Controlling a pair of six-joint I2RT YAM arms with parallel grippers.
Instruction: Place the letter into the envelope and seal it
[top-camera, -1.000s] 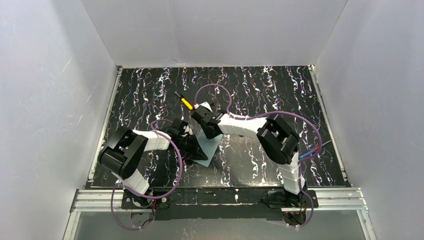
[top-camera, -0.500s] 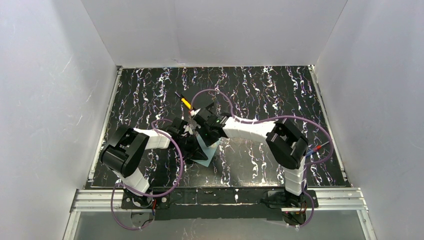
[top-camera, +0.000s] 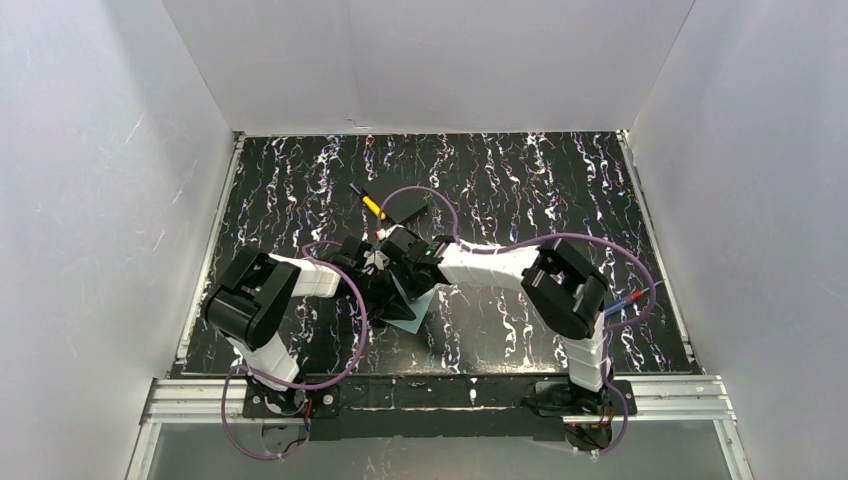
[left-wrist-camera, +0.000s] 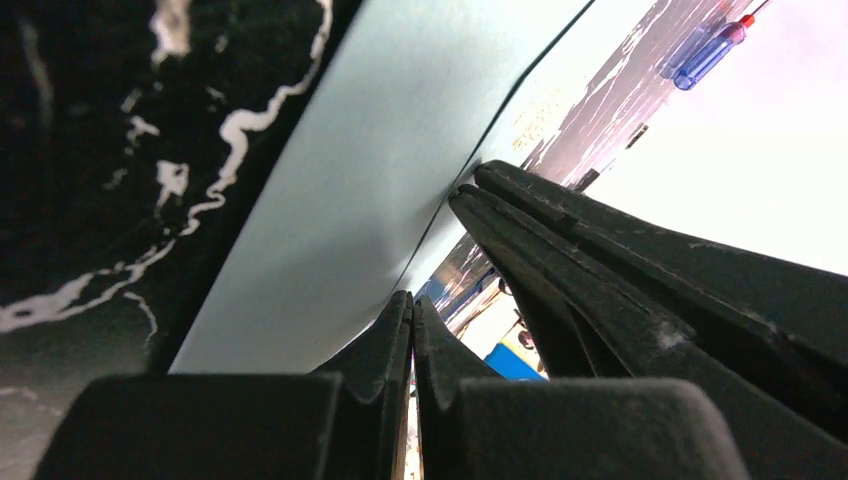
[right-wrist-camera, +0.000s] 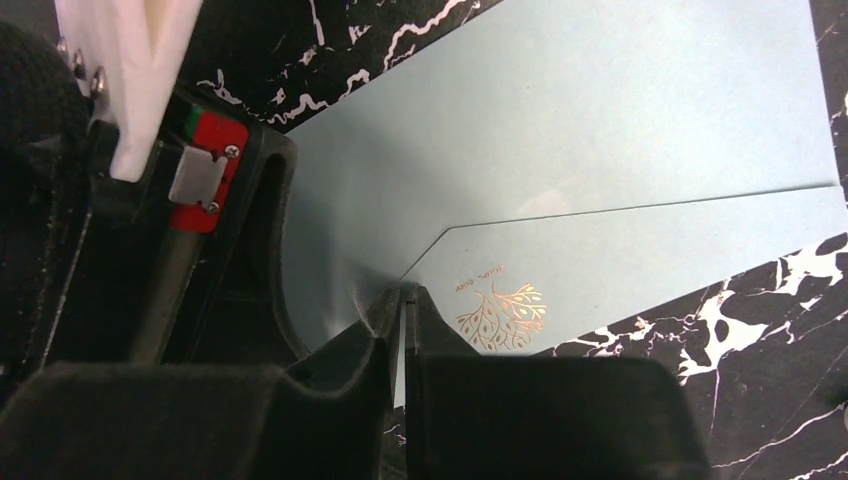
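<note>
Envelope (right-wrist-camera: 600, 120) is lain at the table's (top-camera: 520, 180) middle.
Left gripper (left-wrist-camera: 410, 298) and right gripper (right-wrist-camera: 402, 292) are clenched, the latter at the flap (right-wrist-camera: 640, 250) tip.

White walls (top-camera: 430, 60) around black marbled table (top-camera: 520, 170).

One envelope (right-wrist-camera: 600, 130), pale teal, bearing one gold leaf emblem (right-wrist-camera: 503, 312). One yellow-handled tool (top-camera: 372, 205). One black square pad (top-camera: 406, 207). Two robot arms: one left arm (top-camera: 300, 280), one right arm (top-camera: 490, 262). One black marbled table (top-camera: 560, 180).
</note>
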